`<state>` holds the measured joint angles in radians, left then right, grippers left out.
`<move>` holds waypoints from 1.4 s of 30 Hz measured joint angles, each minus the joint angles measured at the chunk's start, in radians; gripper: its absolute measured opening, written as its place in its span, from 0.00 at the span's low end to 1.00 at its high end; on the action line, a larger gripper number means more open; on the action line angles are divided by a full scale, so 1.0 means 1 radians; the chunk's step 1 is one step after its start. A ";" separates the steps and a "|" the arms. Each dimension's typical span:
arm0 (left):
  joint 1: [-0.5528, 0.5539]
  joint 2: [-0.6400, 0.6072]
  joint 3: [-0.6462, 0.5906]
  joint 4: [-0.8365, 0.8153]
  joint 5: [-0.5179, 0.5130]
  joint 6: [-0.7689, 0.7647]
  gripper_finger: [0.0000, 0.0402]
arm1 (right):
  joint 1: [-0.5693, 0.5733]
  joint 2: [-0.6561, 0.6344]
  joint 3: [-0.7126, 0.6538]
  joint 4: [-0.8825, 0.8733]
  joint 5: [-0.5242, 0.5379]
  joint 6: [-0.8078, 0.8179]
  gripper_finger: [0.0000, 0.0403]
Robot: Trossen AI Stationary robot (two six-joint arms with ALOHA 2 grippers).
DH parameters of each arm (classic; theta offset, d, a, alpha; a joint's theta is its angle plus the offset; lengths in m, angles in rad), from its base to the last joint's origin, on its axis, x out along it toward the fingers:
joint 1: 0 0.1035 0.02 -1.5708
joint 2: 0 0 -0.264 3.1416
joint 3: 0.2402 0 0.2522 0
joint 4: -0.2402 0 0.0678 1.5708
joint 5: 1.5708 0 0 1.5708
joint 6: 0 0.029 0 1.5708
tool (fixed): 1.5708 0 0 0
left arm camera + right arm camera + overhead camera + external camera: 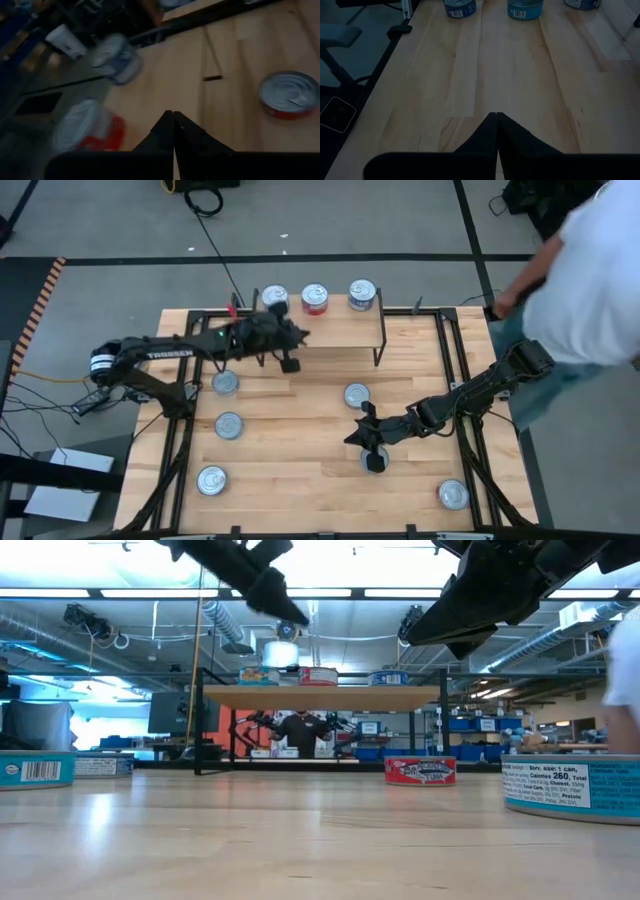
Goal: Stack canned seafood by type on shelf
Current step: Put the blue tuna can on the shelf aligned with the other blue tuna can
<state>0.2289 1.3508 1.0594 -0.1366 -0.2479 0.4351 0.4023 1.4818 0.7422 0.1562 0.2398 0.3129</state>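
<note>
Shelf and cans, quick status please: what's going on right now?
Left tool shut, empty, beside the shelf. Right tool shut, empty, over a can on the table. Three cans on the shelf, unstacked. Nothing blocking.

A large light-wood plank tabletop (300, 430) sits in a black metal frame (452, 360) on a grey floor (350, 220). A person in a white shirt (590, 270) stands at its far right corner, and a black cable (215, 240) trails across the floor behind.
</note>
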 joint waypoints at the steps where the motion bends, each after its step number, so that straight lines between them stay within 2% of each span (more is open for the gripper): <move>1: -0.018 0.000 -0.030 0.036 -0.001 0.000 0.01 | 0.000 0.000 0.000 0.000 0.000 0.000 0.04; 6: -0.107 -0.011 -0.193 0.217 0.002 -0.004 0.01 | 0.000 0.000 0.000 0.000 0.000 -0.001 0.04; 9: -0.155 -0.012 -0.288 0.389 0.007 -0.041 0.01 | 0.000 0.000 0.000 0.000 0.000 -0.002 0.04; 15: -0.234 -0.012 -0.419 0.624 0.095 -0.077 0.01 | 0.000 0.000 0.000 0.001 0.001 -0.001 0.04; 27: -0.342 -0.012 -0.437 0.665 0.104 -0.107 0.01 | 0.000 0.000 0.000 0.000 0.031 -0.002 0.04; 42: -0.355 0.017 -0.437 0.684 0.109 -0.108 0.02 | 0.000 0.011 0.001 0.001 0.032 0.001 0.03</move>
<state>-0.1265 1.3682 0.6220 0.5470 -0.1387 0.3275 0.4019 1.4926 0.7429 0.1575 0.2717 0.3141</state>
